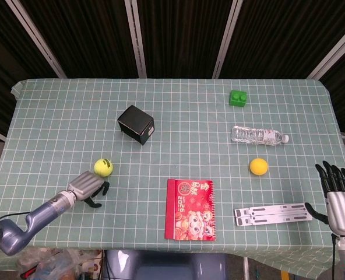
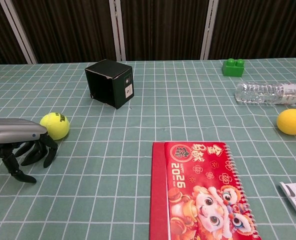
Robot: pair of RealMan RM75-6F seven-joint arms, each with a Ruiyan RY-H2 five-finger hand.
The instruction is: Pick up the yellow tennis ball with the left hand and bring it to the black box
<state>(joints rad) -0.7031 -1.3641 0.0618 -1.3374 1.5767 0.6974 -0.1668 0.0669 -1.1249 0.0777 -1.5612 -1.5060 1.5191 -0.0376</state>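
The yellow tennis ball (image 1: 103,167) (image 2: 55,125) lies loose on the green checked cloth, left of centre. My left hand (image 1: 88,189) (image 2: 21,145) hovers just in front of it, palm down, its dark fingers (image 2: 42,150) curled downward and apart, holding nothing; its fingertips sit close beside the ball. The black box (image 1: 136,125) (image 2: 109,83) stands tilted on the cloth, further back and to the right of the ball. My right hand (image 1: 337,198) stays at the table's right front edge with fingers spread, empty.
A red 2026 calendar (image 1: 190,209) (image 2: 207,187) lies at front centre. A white folding stand (image 1: 273,213), a yellow ball (image 1: 258,167) (image 2: 291,121), a water bottle (image 1: 259,136) (image 2: 271,93) and a green brick (image 1: 238,98) (image 2: 233,67) occupy the right side.
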